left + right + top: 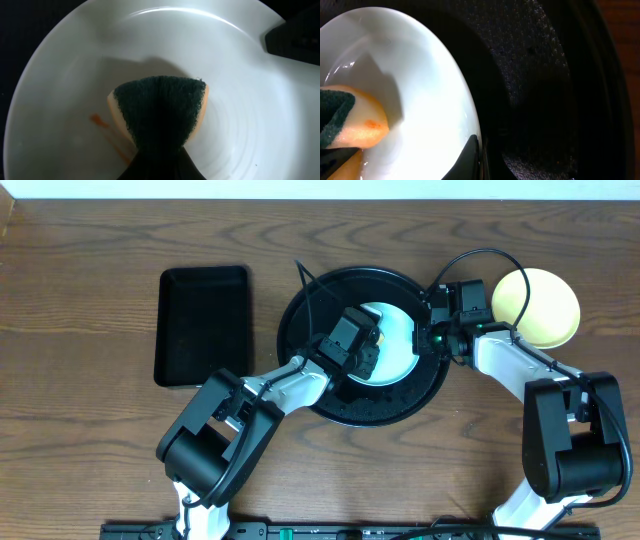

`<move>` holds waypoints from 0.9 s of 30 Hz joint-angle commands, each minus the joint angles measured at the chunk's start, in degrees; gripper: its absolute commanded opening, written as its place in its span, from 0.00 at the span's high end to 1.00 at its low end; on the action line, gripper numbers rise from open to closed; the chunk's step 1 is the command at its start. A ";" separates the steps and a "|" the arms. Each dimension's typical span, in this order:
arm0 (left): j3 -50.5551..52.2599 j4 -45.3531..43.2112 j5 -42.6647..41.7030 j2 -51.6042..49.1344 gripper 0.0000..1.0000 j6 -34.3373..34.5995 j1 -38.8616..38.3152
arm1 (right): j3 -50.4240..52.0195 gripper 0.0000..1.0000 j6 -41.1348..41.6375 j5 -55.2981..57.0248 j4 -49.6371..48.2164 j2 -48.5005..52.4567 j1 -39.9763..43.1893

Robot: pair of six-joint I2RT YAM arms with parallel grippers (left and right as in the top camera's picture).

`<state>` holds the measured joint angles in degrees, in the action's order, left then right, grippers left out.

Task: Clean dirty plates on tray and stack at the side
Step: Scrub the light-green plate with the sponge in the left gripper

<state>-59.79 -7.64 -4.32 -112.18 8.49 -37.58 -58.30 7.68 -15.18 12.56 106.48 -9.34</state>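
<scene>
A pale mint-blue plate [397, 330] lies in the round black tray [300, 315]. My left gripper [368, 352] is shut on a folded sponge [160, 107], dark green scouring side up over an orange body, pressed onto the plate's inside [240, 65]. Orange-brown streaks [107, 134] show left of the sponge. My right gripper [428, 330] is shut on the plate's right rim; one finger [467, 160] lies over the rim [425, 85], with the tray's wet floor [540, 75] beside it. The sponge [350, 122] shows at the far left of the right wrist view.
A pale yellow plate [540, 307] rests on the wooden table to the right of the tray, behind my right arm. A smaller black rectangular tray [203, 325] stands to the left. Both arms reach in from the table's front edge.
</scene>
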 commanded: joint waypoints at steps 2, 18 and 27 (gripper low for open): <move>-0.33 0.00 3.98 -2.75 0.91 -4.44 0.63 | 0.24 0.99 0.61 -1.62 -0.17 0.28 -0.48; -0.33 -3.69 4.02 -4.72 0.91 -8.70 1.01 | 0.24 0.99 -4.15 -1.60 0.17 0.28 -0.50; -0.33 -4.57 4.15 -4.74 0.90 -8.92 3.30 | 0.24 0.99 -4.13 -1.60 0.13 0.28 -0.50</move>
<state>-59.92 -13.10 -2.61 -114.13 1.19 -35.92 -58.30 5.34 -15.42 12.58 106.48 -9.34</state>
